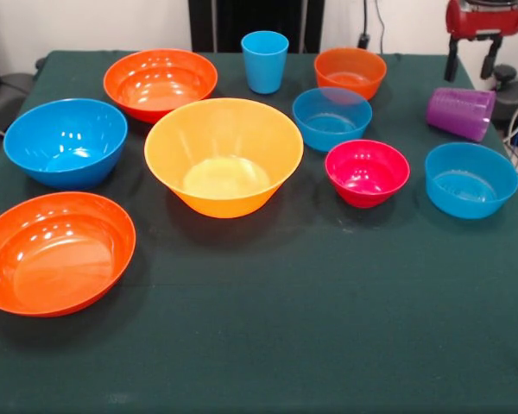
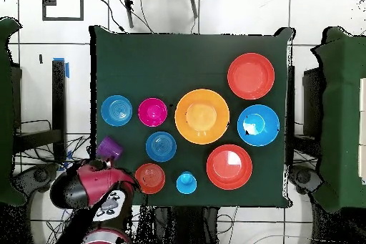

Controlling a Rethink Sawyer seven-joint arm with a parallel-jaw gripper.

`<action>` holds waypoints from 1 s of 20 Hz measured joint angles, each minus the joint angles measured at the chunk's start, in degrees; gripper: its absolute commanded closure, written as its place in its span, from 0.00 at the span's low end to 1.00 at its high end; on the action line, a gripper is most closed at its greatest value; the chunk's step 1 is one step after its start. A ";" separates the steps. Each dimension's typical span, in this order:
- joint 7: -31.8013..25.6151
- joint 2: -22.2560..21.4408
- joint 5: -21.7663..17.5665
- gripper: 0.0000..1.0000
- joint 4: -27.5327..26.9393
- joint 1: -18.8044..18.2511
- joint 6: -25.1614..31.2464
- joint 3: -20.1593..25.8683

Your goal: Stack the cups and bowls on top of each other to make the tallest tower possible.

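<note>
The dark green tabletop (image 1: 268,345) holds separate bowls; the pincer (image 1: 486,59) hangs above the tipped purple cup (image 1: 460,113), grip indiscernible.

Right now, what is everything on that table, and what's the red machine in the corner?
Front view.
Large red-orange bowls: two; one near left, one far left.
Large blue bowl: one, left.
Large yellow-orange bowl: one, centre.
Small blue bowls: two; one centre-right, one right.
Small magenta-pink bowl: one, right of centre.
Small orange bowl: one, far right.
Light blue cup: one, upright, far centre.
Purple cup: one, on its side, far right.
Green table cloth: one, under everything.
Robot arm: red and black, top right corner; its tool's state is unclear.
</note>
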 measured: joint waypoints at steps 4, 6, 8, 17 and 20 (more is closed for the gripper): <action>0.00 -0.06 0.05 0.00 -1.02 -0.41 0.02 -0.33; 0.00 0.24 0.17 0.00 -2.00 -0.05 0.29 -0.68; 0.00 0.58 0.24 0.00 -2.84 0.27 0.72 -1.01; 0.00 1.74 0.21 0.00 -5.46 -0.43 1.99 -1.48; 0.00 1.10 0.21 0.00 -5.44 -1.04 2.47 -1.47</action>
